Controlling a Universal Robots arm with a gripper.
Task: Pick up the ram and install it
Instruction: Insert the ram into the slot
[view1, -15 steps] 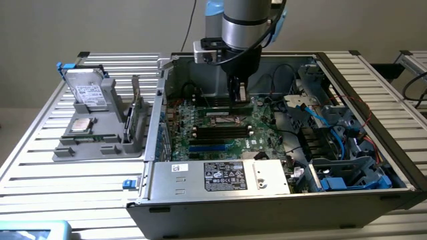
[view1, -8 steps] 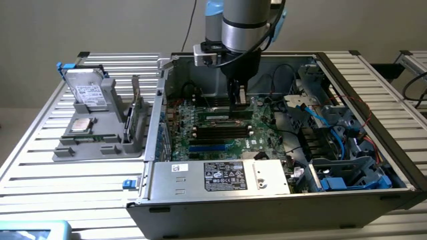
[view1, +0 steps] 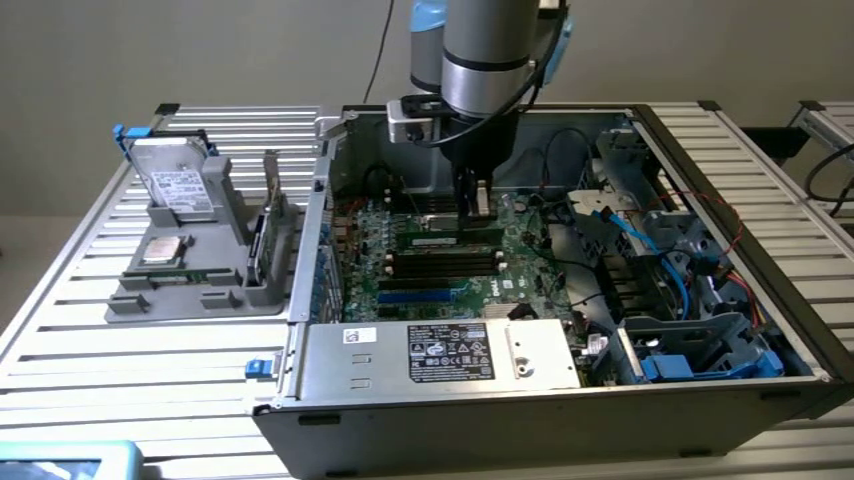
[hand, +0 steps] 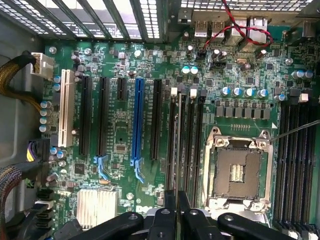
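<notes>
1. An open computer case (view1: 307, 400) lies on a slatted metal table (view1: 134, 380). Inside it are a green motherboard (view1: 367, 275), a silver power supply (view1: 454, 352) with a label along the near wall, and tangled cables with a blue-trimmed drive cage (view1: 707, 350) on the exterior view's right.
2. The arm reaches down into the case, and the gripper (view1: 471, 210) hangs over the middle of the board.
3. The gripper (hand: 177, 210) is closed on the ram (hand: 178, 145). The wrist view shows the ram edge-on, as a thin line running out from between the black fingers.
4. The ram (view1: 441, 239) lies lengthwise along the row of black memory slots, right beside the empty processor socket (hand: 237, 172). I cannot tell whether it is seated in a slot or only resting at it.
5. A long blue expansion slot (hand: 137, 120) and several black ones sit further across the motherboard (hand: 120, 125).
6. Outside the case, on the exterior view's left, a grey parts tray (view1: 134, 300) holds a hard drive (view1: 174, 185) propped at its far end, a square silver processor chip (view1: 163, 250) lying flat, and a green expansion card (view1: 271, 245) standing upright on the side nearest the case.
</notes>
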